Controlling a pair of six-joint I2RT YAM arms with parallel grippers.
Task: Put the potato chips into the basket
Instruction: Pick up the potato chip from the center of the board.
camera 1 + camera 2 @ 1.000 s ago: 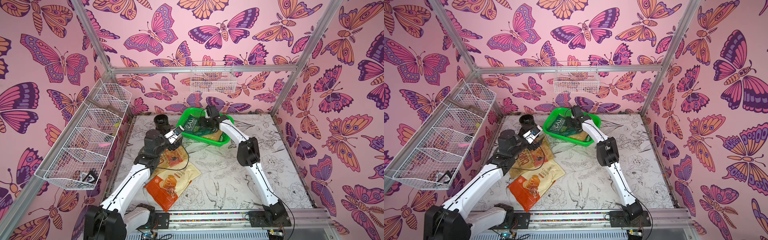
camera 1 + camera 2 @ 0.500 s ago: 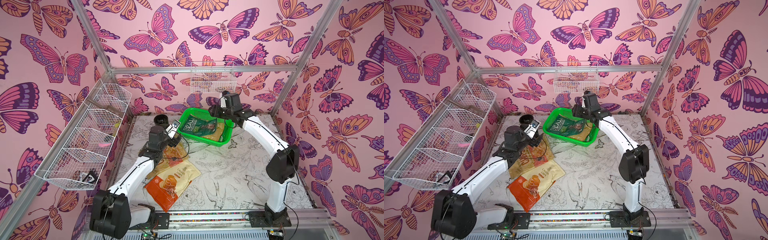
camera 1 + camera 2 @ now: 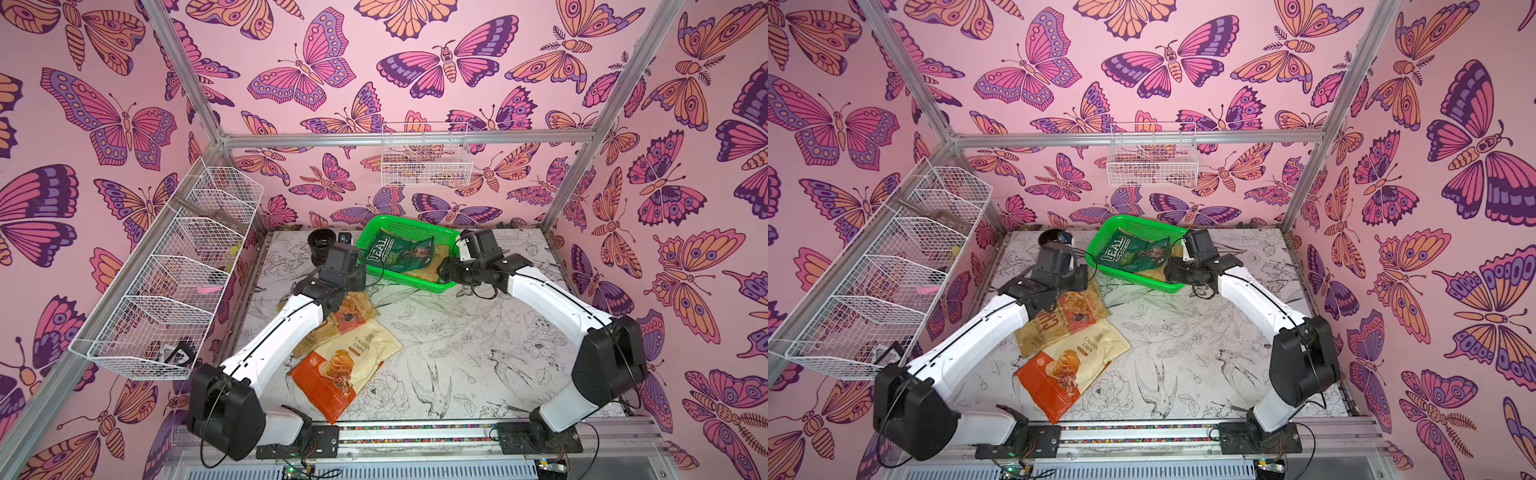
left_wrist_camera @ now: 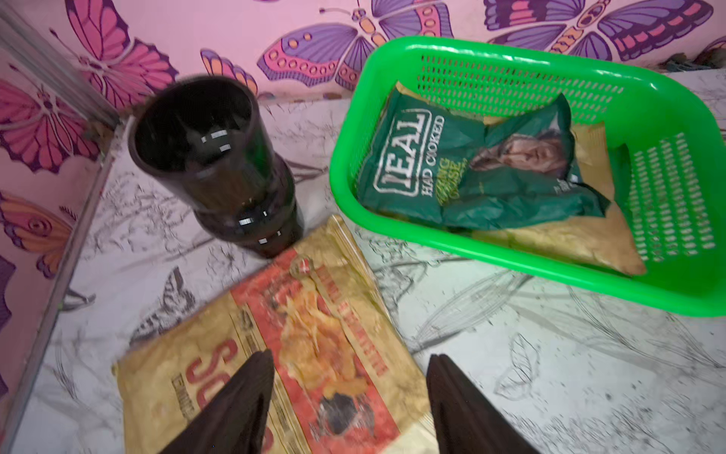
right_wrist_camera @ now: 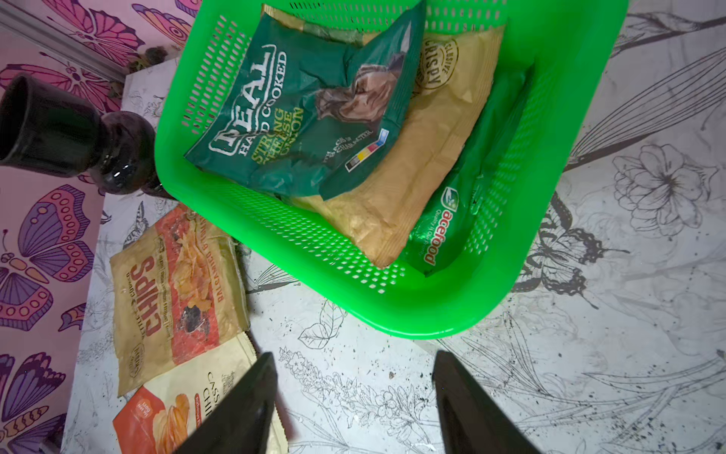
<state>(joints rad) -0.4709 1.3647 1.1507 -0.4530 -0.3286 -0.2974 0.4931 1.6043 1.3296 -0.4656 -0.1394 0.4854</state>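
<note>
**Directly beneath the left gripper (image 4: 349,355), the tan-orange bag (image 4: 314,334) is found**

Three bags are seen already inside the green basket (image 5: 412,322): the dark green "REAL" bag (image 5: 298,106) on top, a tan bag (image 5: 412,177) under it and a shiny green one (image 5: 463,204) against the side wall. Two are left on the table (image 3: 478,332): the tan-orange bag and, overlapping its near end, the cream-orange "Cassava Chips" bag (image 3: 349,365).

The left gripper is held open and empty over the tan-orange bag. In its wrist view one finger is placed over the bag's middle and the other just past a long edge. The bag is not touched. The bag's long axis is laid diagonally, its far end pointed toward the black vase (image 4: 212,165) and the basket's near corner. The basket lies just beyond.

The right gripper (image 5: 353,353) is also spread open and empty beside the basket's near rim. It is well apart from both loose bags, so the pick is judged to fall to the left arm.
</note>
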